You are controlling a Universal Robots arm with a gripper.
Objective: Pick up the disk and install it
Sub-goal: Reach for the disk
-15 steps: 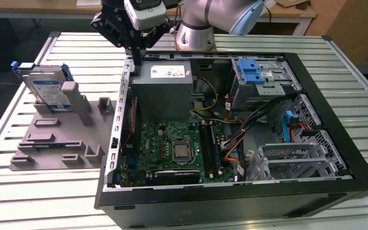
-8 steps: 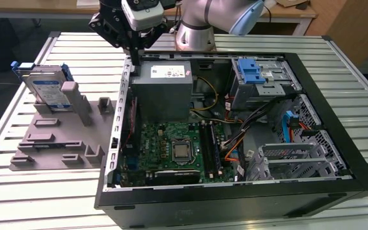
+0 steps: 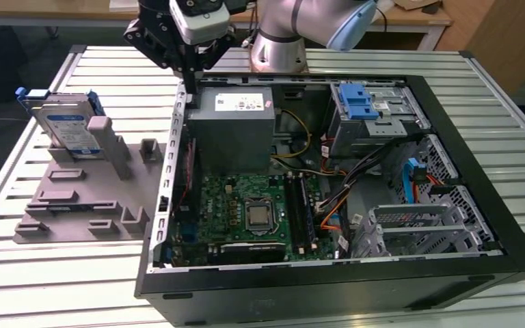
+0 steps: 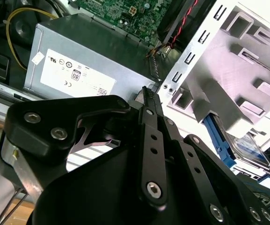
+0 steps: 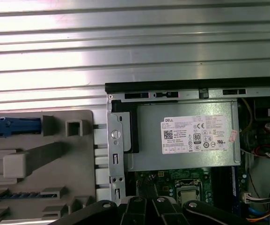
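The flat rectangular silver disk [image 3: 69, 126] with a blue-and-white label and a blue plastic carrier frame stands on edge in a matte grey moulded fixture [image 3: 80, 205], at the exterior view's left on the ribbed metal table [image 3: 481, 68]. Just beside the fixture lies the open black computer case [image 3: 335, 287], holding a grey sheet-metal power-supply box [image 3: 235, 130] and a green motherboard [image 3: 244, 205]. The black end effector [image 3: 189, 90] hangs over the case wall beside the power-supply box, clenched on nothing, apart from the disk and to its right in the exterior view.

Disk [image 5: 13, 126] on edge in grey holder [image 5: 81, 164], beside open case [image 5: 172, 86] with grey power supply [image 5: 146, 140]
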